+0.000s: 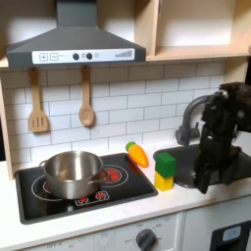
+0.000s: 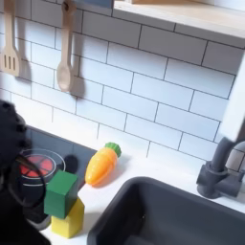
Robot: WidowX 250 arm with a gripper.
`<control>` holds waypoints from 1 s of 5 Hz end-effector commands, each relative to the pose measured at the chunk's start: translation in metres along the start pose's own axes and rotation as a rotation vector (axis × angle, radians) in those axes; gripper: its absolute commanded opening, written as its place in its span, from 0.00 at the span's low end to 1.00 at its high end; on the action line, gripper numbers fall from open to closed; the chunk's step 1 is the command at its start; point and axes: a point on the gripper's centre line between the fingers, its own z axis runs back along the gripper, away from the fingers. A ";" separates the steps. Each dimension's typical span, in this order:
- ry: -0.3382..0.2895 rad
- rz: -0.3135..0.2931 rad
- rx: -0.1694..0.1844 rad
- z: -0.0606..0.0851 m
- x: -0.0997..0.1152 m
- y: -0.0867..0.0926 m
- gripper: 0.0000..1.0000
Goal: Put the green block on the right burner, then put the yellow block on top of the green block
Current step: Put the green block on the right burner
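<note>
No readable text, brand or number anywhere. The grey range hood's white control strip (image 1: pixel 82 56) in the first exterior view carries small dark knob and button marks, too blurred to read as letters.

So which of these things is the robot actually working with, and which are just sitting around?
Part of the job:
green block
yellow block, under the green one
stove, for its burner
gripper

Just lying about:
pot
carrot
spatula
wooden spoon
sink
faucet
</note>
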 end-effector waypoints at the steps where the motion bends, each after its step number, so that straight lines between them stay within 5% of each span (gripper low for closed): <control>1: -0.056 0.012 -0.003 0.001 0.042 0.001 1.00; 5: -0.080 0.026 -0.012 -0.014 0.091 -0.004 1.00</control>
